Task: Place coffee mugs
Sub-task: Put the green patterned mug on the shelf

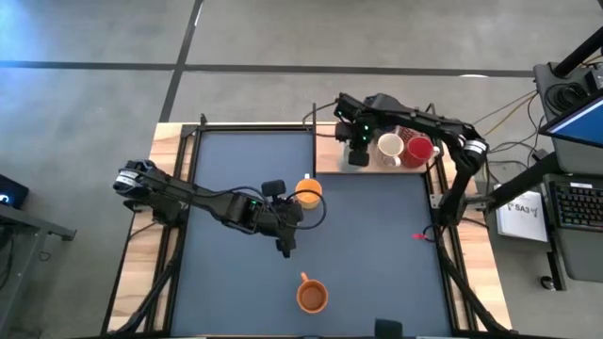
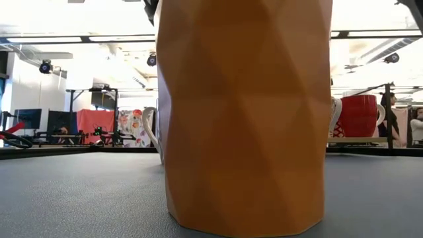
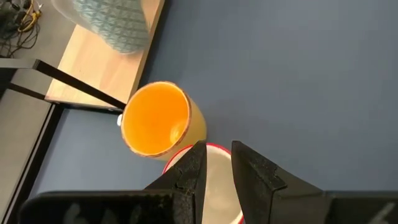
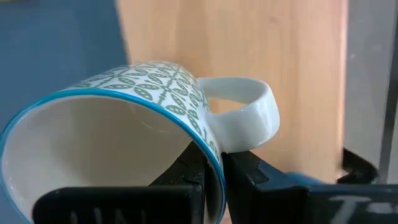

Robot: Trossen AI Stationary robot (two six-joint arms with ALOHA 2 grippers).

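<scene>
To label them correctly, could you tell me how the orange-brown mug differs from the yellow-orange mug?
The orange-brown mug is darker, with a faceted wall; the yellow-orange mug is brighter and smooth. The orange-brown mug stands alone near the edge of the table; the yellow-orange mug sits mid-table. Both stand upright.

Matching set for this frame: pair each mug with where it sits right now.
Things:
1. yellow-orange round ceramic mug
2. faceted orange-brown ceramic mug
3. green-patterned, blue-rimmed ceramic mug
4. red ceramic mug

Places:
A. on the wooden strip, next to a white ceramic mug
B. pinched at its wall, near the handle, by the right tool
C. alone on the blue mat, filling the low view
D. on the blue mat, just beyond the left tool

Pairs: 1-D, 2-C, 3-B, 4-A
</scene>
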